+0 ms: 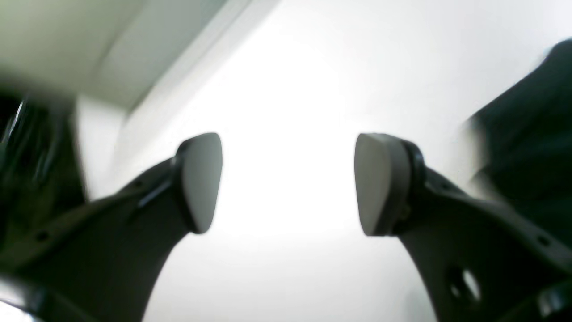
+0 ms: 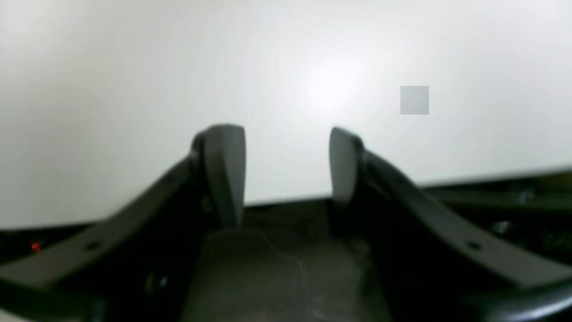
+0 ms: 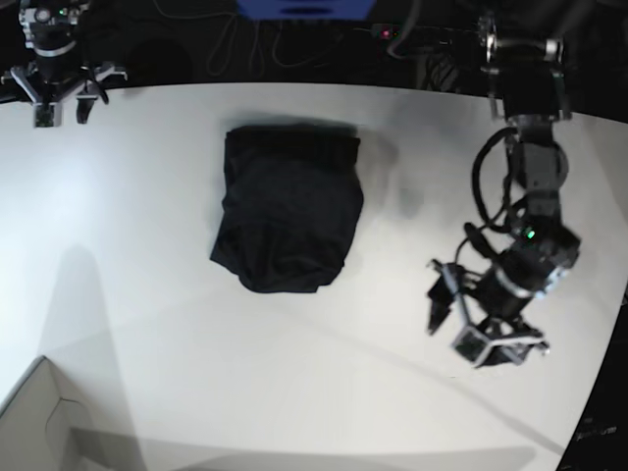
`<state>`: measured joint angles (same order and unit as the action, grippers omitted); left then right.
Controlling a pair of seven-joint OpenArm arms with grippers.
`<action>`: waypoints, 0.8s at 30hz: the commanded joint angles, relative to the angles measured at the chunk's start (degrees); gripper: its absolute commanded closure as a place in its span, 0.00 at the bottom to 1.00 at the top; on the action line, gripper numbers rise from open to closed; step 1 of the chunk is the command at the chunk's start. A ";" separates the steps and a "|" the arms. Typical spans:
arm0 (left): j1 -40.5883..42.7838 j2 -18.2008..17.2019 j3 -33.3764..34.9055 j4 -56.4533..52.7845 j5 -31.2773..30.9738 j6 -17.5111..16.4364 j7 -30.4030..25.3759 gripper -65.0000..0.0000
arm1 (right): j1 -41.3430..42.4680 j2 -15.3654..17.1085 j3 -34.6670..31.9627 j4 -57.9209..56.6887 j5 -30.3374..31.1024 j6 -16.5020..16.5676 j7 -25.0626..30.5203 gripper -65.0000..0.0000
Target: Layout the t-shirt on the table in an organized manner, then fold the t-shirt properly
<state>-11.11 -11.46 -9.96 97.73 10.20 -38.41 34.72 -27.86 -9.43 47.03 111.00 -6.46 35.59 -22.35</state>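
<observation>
You are looking at a broad white desk [image 3: 147,324], smooth and faintly glossy, with a curved far edge meeting a dark background strung with cables. A blue object [image 3: 304,8] sits past that edge at top centre, and a pale box corner [image 3: 39,422] pokes into the near left of the base view. The t-shirt [image 3: 289,206] lies on the desk a little left of centre, folded into a compact, roughly rectangular black bundle of soft, matte fabric, its lower edge rounded and slightly rumpled. Your left gripper [image 3: 461,314] hangs over bare desk well to the right of the bundle, its jaws spread wide with nothing between them; the left wrist view shows only bright white surface between the flat grey pads [image 1: 201,181], and a dark blurred mass at the right edge is probably the shirt. Your right gripper [image 3: 59,98] sits at the far left corner, near the desk's edge, well apart from the garment; its jaws stand parted and hold nothing, with smooth grey pads [image 2: 225,174] on black curved fingers.
</observation>
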 commanded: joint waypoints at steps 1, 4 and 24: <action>1.75 -0.27 -3.80 2.79 -0.39 0.22 0.49 0.32 | -0.58 0.43 1.99 -0.28 2.63 -0.39 1.03 0.62; 11.16 -0.10 -14.97 8.95 -0.39 0.13 2.86 0.32 | -0.58 0.43 7.26 -3.79 8.88 -0.39 1.03 0.79; 42.81 2.28 -50.40 -23.23 -19.56 -1.59 -7.42 1.00 | 0.65 6.22 4.80 -48.98 18.19 4.41 1.29 1.00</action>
<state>31.31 -8.73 -60.10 73.14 -8.71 -39.57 27.05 -26.30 -3.36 51.42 61.17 11.44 39.18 -21.12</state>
